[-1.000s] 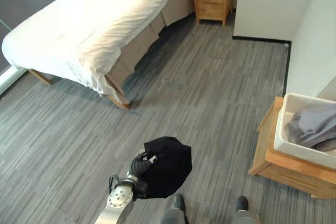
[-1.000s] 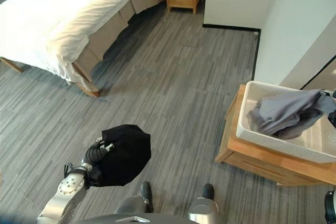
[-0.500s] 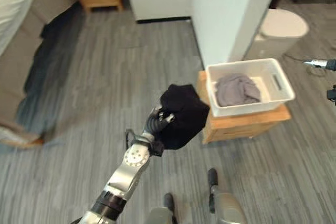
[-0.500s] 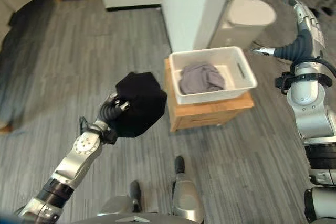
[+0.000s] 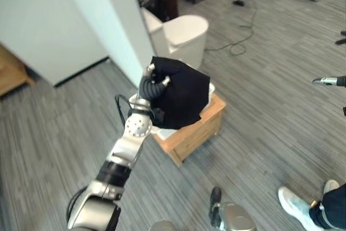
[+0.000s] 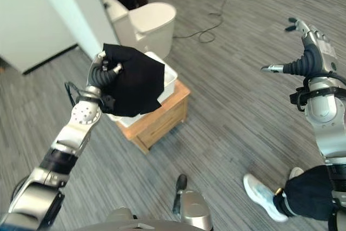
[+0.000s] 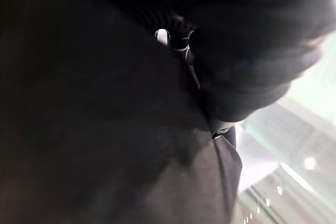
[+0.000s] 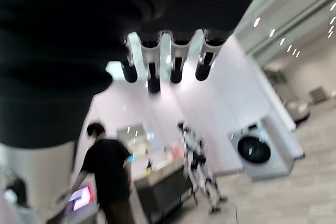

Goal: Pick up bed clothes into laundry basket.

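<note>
My left hand (image 6: pixel 102 74) is raised and shut on a bunched black garment (image 6: pixel 135 87), which also hangs dark before the wrist camera (image 7: pixel 105 140). The garment hangs in front of the white laundry basket (image 6: pixel 168 75) and hides most of it and what lies inside. The basket sits on a low wooden stand (image 6: pixel 162 118). Far to the right, my right hand (image 6: pixel 312 52) is held up with straight fingers (image 8: pixel 152 66) and holds nothing.
A white toilet (image 6: pixel 154 22) stands just behind the basket, beside a white wall corner (image 5: pixel 81 14). A person's shoe (image 6: pixel 259 190) and dark trouser leg (image 6: pixel 305 193) are at the lower right. Another person (image 8: pixel 107 171) stands far off.
The camera has swung from the bed to the basket. My left hand has lifted the black garment from beside the basket to in front of it, covering the grey clothes inside.
</note>
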### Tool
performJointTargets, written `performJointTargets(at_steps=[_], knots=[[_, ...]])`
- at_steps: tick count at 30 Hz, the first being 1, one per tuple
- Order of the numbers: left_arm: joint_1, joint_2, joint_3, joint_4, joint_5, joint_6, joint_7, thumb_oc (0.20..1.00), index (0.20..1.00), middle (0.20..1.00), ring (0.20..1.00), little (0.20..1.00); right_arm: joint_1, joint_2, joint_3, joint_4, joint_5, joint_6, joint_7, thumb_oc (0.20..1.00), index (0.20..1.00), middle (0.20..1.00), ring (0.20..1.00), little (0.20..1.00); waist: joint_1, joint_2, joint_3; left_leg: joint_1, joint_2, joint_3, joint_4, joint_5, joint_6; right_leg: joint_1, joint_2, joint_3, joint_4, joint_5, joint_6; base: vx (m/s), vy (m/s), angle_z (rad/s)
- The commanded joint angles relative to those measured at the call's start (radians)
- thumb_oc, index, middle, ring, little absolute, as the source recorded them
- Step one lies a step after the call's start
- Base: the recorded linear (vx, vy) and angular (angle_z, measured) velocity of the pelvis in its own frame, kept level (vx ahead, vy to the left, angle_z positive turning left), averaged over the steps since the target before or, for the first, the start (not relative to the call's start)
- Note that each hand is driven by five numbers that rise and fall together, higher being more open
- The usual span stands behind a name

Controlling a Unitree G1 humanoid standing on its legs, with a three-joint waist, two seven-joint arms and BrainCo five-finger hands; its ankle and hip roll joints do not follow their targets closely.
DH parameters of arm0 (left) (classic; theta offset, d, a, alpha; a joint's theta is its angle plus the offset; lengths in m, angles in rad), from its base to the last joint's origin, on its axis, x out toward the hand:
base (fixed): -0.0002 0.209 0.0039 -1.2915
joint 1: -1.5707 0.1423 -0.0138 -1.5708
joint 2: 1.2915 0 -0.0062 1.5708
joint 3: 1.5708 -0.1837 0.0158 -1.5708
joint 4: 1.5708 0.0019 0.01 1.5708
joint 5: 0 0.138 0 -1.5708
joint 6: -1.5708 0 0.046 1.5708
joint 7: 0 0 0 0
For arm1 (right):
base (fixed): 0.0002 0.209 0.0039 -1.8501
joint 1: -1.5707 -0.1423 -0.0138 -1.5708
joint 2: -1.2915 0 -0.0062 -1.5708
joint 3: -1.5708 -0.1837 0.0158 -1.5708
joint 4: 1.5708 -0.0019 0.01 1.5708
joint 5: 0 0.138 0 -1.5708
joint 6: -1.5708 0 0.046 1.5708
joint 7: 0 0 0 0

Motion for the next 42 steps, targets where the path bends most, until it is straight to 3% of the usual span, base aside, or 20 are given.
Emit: performJointTargets(at_steps=[1,2,7,13,20,26,42], knots=[[-0.057,0.05,-0.011,0.032,0.077,-0.004,0.082,0.2,0.2,0.2,0.2,0.2,-0.075,-0.065,0.076,-0.078,0.027,-0.054,0.002,1.0,1.0,1.0,1.0,1.0,0.021,-0.006,-0.028,-0.032,-0.029,0.013,-0.237,0.038,0.012,0.162,-0.095,0.008,-0.123,-0.081,0.177,0.26,0.256,-0.86],[-0.083,0.078,-0.02,0.081,0.108,0.01,0.096,0.2,0.2,0.2,0.2,0.2,-0.084,-0.089,0.098,-0.071,0.005,-0.055,-0.004,1.0,1.0,1.0,1.0,1.0,0.022,0.009,-0.03,-0.027,-0.006,0.012,-0.364,0.09,0.001,0.161,-0.101,0.032,-0.123,-0.088,0.193,0.18,0.194,-1.06],[-0.132,0.092,-0.026,0.216,0.181,0.066,0.107,0.2,0.2,0.2,0.2,0.2,-0.049,-0.088,0.086,-0.109,-0.003,-0.061,-0.005,1.0,1.0,1.0,1.0,1.0,-0.013,0.027,-0.039,0.067,-0.009,0.053,-0.523,0.133,0.005,0.154,-0.097,0.045,-0.123,-0.069,0.209,0.13,0.098,-0.49],[-0.186,0.165,-0.02,0.387,0.221,0.095,0.134,0.2,0.2,0.2,0.2,0.2,-0.059,-0.119,0.095,-0.155,-0.001,-0.093,-0.02,1.0,1.0,1.0,1.0,1.0,-0.044,0.023,-0.041,0.093,-0.029,0.088,-0.557,0.119,0.016,0.12,-0.106,0.076,-0.123,-0.046,0.224,0.04,0.061,-0.22],[-0.164,0.297,0.001,0.508,0.341,0.123,0.132,0.2,0.2,0.2,0.2,0.2,0.042,-0.142,-0.024,-0.229,0.026,-0.14,-0.006,1.0,1.0,1.0,1.0,1.0,-0.048,0.026,-0.047,0.083,-0.063,0.077,-0.557,0.094,0.032,0.101,-0.142,0.06,-0.123,-0.027,0.249,0.04,0.05,0.22],[-0.166,0.262,-0.008,0.563,0.332,0.127,0.105,0.2,0.2,0.2,0.2,0.2,0.046,-0.126,-0.021,-0.222,0.015,-0.126,0.006,1.0,1.0,1.0,1.0,1.0,-0.043,0.016,-0.04,0.066,-0.075,0.074,-0.557,0.086,0.043,0.078,-0.155,0.058,-0.121,-0.015,0.256,0.0,0.032,0.16],[-0.207,0.063,-0.024,0.589,0.179,0.119,0.105,0.2,0.2,0.2,0.2,0.2,0.032,-0.066,0.008,-0.168,-0.048,-0.054,-0.003,1.0,1.0,1.0,1.0,1.0,-0.03,-0.015,-0.024,0.051,-0.09,0.067,-0.557,0.074,0.062,0.057,-0.17,0.06,-0.119,0.005,0.262,0.0,0.005,0.0]])
